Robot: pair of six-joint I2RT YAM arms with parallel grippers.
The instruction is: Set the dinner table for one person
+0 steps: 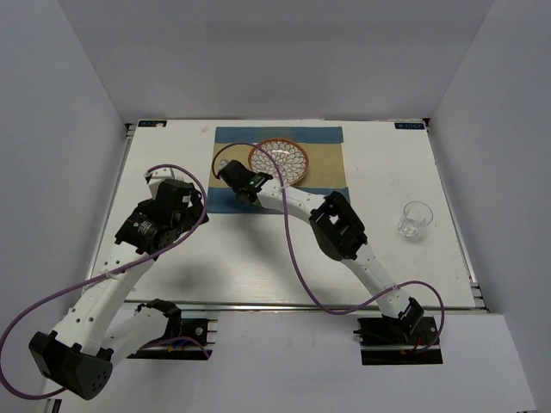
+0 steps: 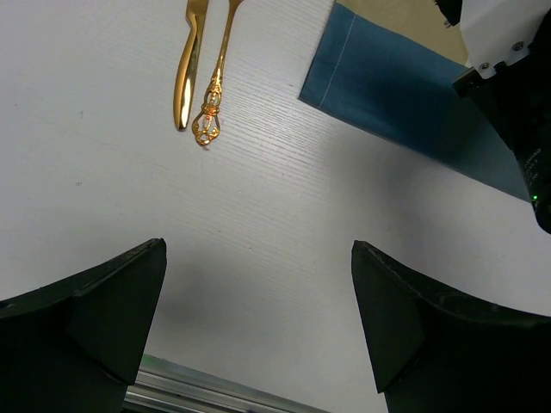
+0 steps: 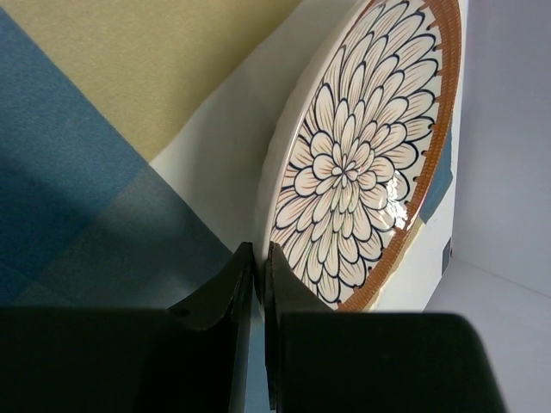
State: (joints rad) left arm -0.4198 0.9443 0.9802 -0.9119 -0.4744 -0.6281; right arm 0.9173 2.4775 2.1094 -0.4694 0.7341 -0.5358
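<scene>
A flower-patterned plate with a brown rim lies on the blue-and-tan striped placemat at the back of the white dinner table. My right gripper is shut on the plate's near-left rim; in the right wrist view the fingers pinch the edge of the plate, which looks tilted over the placemat. My left gripper is open and empty above bare table. Two gold cutlery pieces lie ahead of it, left of the placemat's corner.
A clear drinking glass stands on the table at the right. Metal rails run along the table's edges, and grey walls enclose it. The right arm's black wrist shows at the right of the left wrist view.
</scene>
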